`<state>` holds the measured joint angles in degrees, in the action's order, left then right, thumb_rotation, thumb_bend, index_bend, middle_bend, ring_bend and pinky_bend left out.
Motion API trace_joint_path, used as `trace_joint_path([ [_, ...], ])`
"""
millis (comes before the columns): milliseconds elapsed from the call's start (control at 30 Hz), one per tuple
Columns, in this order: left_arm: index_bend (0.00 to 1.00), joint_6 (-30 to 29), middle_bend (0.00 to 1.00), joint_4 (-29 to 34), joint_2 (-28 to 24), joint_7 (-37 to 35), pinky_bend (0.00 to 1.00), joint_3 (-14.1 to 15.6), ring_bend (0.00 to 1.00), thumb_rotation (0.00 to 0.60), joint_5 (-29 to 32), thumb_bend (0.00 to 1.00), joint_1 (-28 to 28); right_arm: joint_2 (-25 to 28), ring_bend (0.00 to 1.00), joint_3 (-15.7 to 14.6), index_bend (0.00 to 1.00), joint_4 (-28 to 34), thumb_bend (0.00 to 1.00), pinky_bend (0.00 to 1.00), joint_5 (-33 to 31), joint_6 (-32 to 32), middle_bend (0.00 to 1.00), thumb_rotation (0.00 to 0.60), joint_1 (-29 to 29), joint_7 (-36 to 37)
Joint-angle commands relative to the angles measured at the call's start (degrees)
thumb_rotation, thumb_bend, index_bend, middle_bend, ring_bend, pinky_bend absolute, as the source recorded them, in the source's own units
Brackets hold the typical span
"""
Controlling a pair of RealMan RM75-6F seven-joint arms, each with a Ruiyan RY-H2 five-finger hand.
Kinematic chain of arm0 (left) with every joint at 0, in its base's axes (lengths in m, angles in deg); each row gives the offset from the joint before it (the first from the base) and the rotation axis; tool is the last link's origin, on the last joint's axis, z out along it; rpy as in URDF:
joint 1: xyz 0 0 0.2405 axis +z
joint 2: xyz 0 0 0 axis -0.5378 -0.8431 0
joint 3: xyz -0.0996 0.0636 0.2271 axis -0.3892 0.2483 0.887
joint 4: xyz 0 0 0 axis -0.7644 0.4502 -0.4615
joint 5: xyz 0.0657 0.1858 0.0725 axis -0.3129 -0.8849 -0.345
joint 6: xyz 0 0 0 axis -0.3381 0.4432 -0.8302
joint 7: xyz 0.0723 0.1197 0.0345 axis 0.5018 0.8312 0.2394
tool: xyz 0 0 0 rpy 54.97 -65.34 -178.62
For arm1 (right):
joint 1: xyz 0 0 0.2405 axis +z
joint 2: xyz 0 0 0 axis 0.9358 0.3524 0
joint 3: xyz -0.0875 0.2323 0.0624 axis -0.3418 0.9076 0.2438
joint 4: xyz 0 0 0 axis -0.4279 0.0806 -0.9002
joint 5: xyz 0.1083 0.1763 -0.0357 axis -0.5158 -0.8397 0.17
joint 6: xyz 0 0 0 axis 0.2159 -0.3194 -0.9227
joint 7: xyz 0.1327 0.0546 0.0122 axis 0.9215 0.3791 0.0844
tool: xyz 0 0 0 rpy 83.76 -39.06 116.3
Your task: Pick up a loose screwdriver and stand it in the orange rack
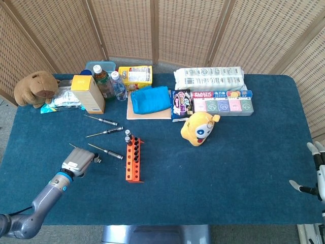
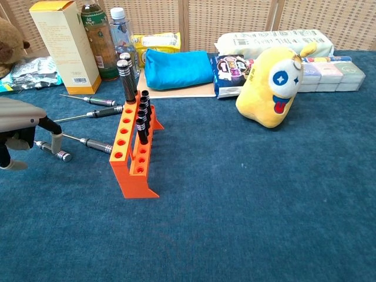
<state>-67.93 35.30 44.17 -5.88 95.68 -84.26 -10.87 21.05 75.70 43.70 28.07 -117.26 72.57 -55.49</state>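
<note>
Four slim screwdrivers with knurled dark metal handles lie loose on the napped blue cloth (image 1: 228,168) at about nine o'clock from the orange rack (image 1: 134,161). The rack is a long, moulded plastic stand with two rows of round holes; several black-handled drivers already stand upright in its far end. The nearest loose screwdriver (image 2: 51,150) lies flat under the left hand (image 1: 77,164), whose grey metal shell hovers over it with fingers (image 2: 56,140) bent downward around the shaft; whether they actually pinch it I cannot tell. Another screwdriver (image 1: 106,151) lies just beside, between the hand and the rack. Two more sit at eleven o'clock from the rack, (image 1: 104,132) and (image 1: 101,120).

At three o'clock high above the table edge the right hand (image 1: 316,173) hovers with pale fingers spread, holding nothing.

Beyond the rack stand a tall yellow carton (image 1: 88,93) with a barcode, two clear plastic bottles (image 1: 110,84), a blue fabric pouch (image 1: 150,99), a soft yellow plush (image 1: 199,128) and a brown furry plush (image 1: 35,88). Printed writing on the packets is too small to read.
</note>
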Motion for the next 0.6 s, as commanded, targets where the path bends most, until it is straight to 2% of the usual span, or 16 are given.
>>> trace_joint_path([
  [33, 0.4, -0.89, 1.0, -0.75, 0.58, -0.11, 1.0, -0.2, 1.0, 0.6, -1.2, 0.31, 0.62, 0.05, 0.0, -0.03, 0.0, 0.05, 0.0, 0.0, 0.05, 0.07, 0.0, 0.6, 0.01, 0.17],
  [600, 0.4, -2.92, 1.0, -7.12, 6.45, 0.15, 1.0, -1.9, 1.0, 0.6, -5.91, 0.31, 3.45, 0.52, 0.0, -0.08, 0.0, 0.12, 0.0, 0.0, -0.44, 0.81, 0.0, 0.6, 0.15, 0.76],
])
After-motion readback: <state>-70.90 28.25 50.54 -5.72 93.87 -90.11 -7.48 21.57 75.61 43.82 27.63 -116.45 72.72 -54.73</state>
